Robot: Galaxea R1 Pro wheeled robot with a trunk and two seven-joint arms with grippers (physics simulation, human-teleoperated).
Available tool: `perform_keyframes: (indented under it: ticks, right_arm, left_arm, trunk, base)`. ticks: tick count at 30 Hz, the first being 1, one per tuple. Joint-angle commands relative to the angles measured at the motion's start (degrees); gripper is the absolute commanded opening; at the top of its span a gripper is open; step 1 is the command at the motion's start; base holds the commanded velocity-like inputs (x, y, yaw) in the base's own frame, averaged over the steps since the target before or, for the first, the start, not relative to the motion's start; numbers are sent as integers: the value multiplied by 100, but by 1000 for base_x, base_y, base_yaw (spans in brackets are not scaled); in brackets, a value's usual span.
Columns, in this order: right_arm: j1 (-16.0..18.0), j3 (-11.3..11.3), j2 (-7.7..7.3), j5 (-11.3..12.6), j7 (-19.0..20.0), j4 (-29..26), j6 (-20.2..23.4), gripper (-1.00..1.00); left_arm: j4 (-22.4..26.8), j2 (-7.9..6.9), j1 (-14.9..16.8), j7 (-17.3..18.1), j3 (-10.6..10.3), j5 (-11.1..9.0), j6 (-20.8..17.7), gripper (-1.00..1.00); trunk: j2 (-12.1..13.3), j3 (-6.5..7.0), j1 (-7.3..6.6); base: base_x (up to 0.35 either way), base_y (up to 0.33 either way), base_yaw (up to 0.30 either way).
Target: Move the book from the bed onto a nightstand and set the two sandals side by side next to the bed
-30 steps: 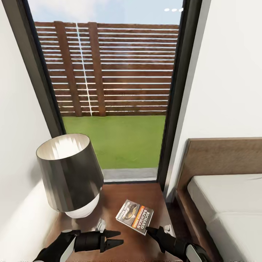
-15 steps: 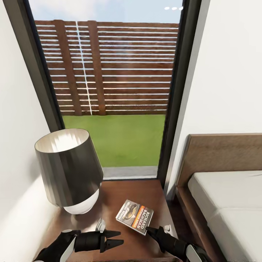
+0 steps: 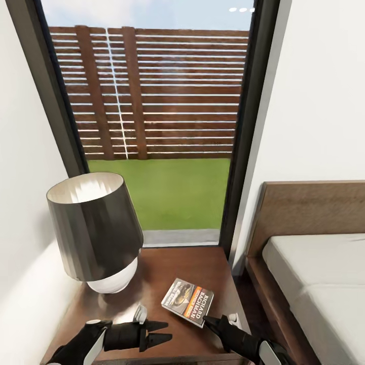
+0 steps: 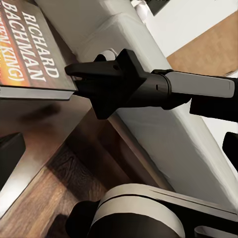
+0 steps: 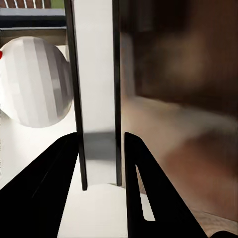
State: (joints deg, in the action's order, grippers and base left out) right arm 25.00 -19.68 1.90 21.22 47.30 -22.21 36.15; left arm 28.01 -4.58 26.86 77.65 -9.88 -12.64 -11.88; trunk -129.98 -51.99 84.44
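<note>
The book (image 3: 188, 299), grey-white with an orange-and-black title band, hangs just over the dark reddish-brown nightstand (image 3: 177, 263). My right gripper (image 3: 207, 320) is shut on its near corner. In the right wrist view the book's edge (image 5: 99, 99) stands between the two black fingers (image 5: 59, 168). The left wrist view has the book (image 4: 29, 49) pinched at its corner by the right gripper (image 4: 74, 79). My left gripper (image 3: 167, 330) is open over the nightstand's front, left of the book, holding nothing. The bed (image 3: 319, 274) with its white mattress lies to the right. The sandals are out of view.
A lamp (image 3: 96, 233) with a dark shade and white round base fills the nightstand's left half. A tall window (image 3: 162, 126) faces grass and a slatted fence. White walls close in on both sides. A narrow strip of floor (image 3: 248, 299) separates nightstand and bed.
The camera has shifted, so the nightstand, lamp and bed sit a little higher in the picture. Both grippers and the held book keep the same place in view.
</note>
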Motion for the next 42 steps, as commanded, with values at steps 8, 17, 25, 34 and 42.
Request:
perform_keyframes:
  ticks: [8,17,25,34,42]
  right_arm:
    - [3,-25,4,5,-1,-2,33,-100]
    - [1,-27,3,5,-1,-2,33,-100]
    - [2,-26,4,5,-1,-2,33,-100]
    - [3,-25,4,5,-1,-2,33,-100]
    - [2,-27,4,5,-1,-2,33,-100]
  left_arm:
    - [2,-8,3,4,-41,-55,-60,100]
    - [2,-8,3,4,-44,-47,-60,100]
    - [2,-8,3,4,-42,-50,-60,100]
    - [2,-8,3,4,-43,-46,-60,100]
    - [2,-8,3,9,-41,-53,-60,100]
  trunk:
    - [-2,-5,-1]
    - [-163,-77,87]
    - [-363,-167,197]
    - [-484,-221,262]
    - [-524,-239,284]
  base:
    - [0,0,0]
    - [0,0,0]
    - [0,0,0]
    - [0,0,0]
    - [0,0,0]
